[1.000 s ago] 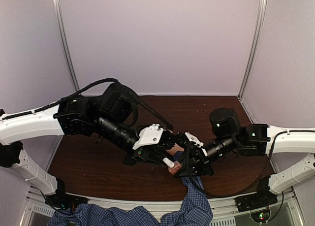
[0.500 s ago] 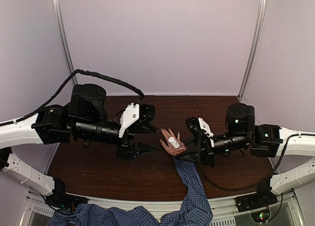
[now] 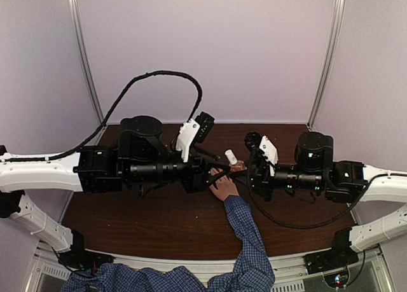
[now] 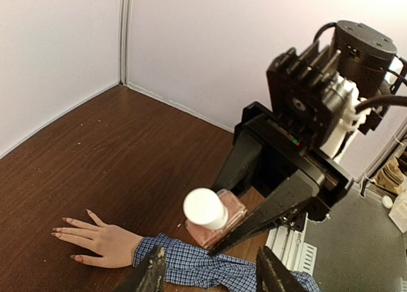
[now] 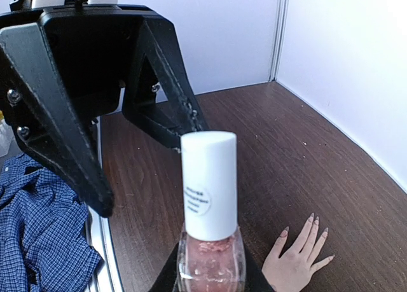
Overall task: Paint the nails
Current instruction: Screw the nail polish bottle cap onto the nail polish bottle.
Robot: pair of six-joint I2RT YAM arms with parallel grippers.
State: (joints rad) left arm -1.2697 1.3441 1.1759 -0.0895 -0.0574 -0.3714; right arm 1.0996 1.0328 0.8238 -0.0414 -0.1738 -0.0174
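In the top view the left gripper (image 3: 218,168) and the right gripper (image 3: 243,168) face each other closely above the brown table (image 3: 127,209). The white-capped bottle (image 3: 231,157) sits between them. The human hand (image 3: 222,189) lies at 6 o'clock of the bottle. Its blue checked sleeve (image 3: 247,241) runs off toward 5 o'clock, and its fingertips are hidden under the grippers.

In the left wrist view the right gripper clamps the bottle's pink glass body. The left gripper's own fingers stand wide apart at the bottom edge, holding nothing. The hand rests palm down at 8 o'clock of the bottle, with the nails (image 4: 66,221) long, pinkish and pointing to 9 o'clock.

In the right wrist view the bottle stands upright in this gripper's grasp. The left gripper gapes wide at 10 o'clock behind it. The hand lies at 4 o'clock with its fingers spread and the nails pointing toward 1 o'clock.
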